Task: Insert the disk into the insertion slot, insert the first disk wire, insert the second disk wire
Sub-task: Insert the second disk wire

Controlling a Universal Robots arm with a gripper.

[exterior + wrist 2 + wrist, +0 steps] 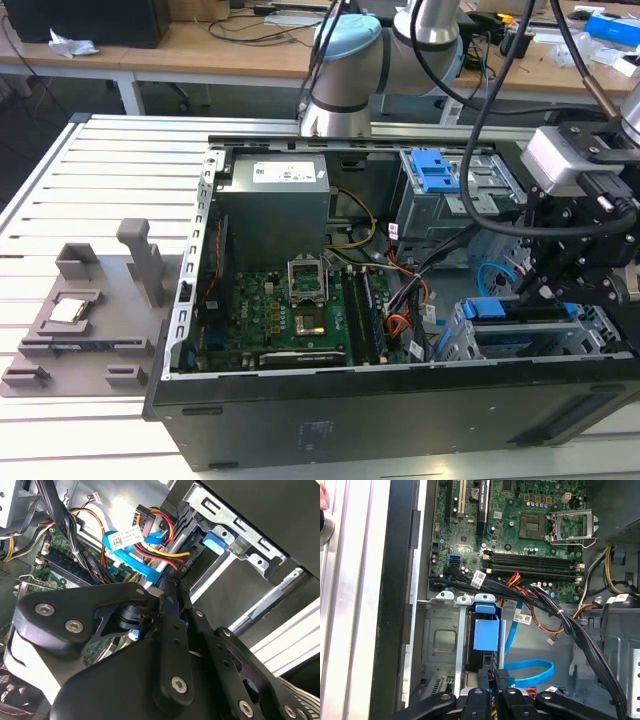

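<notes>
The black gripper (492, 690), seemingly clenched on the light-blue cable's plug, was at the rear end of the disk (485, 634) in the perforated silver slot (440, 640) at lower centre.

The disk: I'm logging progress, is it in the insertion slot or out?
In. The disk stands inside the insertion slot, its blue handle at the opening; the gripper is at its rear end.

An open computer case (300, 420) exposes its green motherboard (290, 310) on the slatted bench (100, 170); a grey fixture (90, 310) lies beside it.
</notes>
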